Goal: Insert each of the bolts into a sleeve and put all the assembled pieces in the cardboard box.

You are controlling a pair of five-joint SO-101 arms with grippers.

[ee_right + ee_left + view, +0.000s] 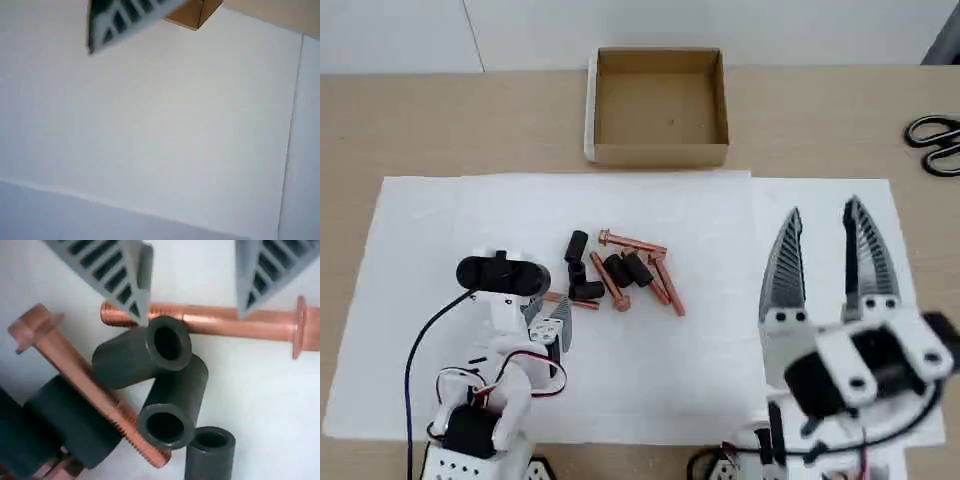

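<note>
Over the heap (620,272) of copper bolts and black sleeves at the middle of the white paper (450,220), the left gripper (192,305) hangs with its fingers (125,275) spread. One tip is at the rim of a sleeve (142,352), and the other is above the shank of a long bolt (225,322).

The right gripper (823,215) is open too and holds nothing. It sits above bare paper, well apart from the heap. The cardboard box (660,153) stands at the far side of the bench (420,120) with no pieces in it.

The job in hand looks like taking a first piece. I would close on the long bolt's bare shank, away from the sleeve touching it, and lift straight up. Pinching both together would likely roll the sleeves.

From above, the left arm's tips show beside its wrist. The pieces overlap too much to count. Close up, I cannot tell whether a second bolt (60,355) passes through the sleeve beside it or merely lies against it.
</note>
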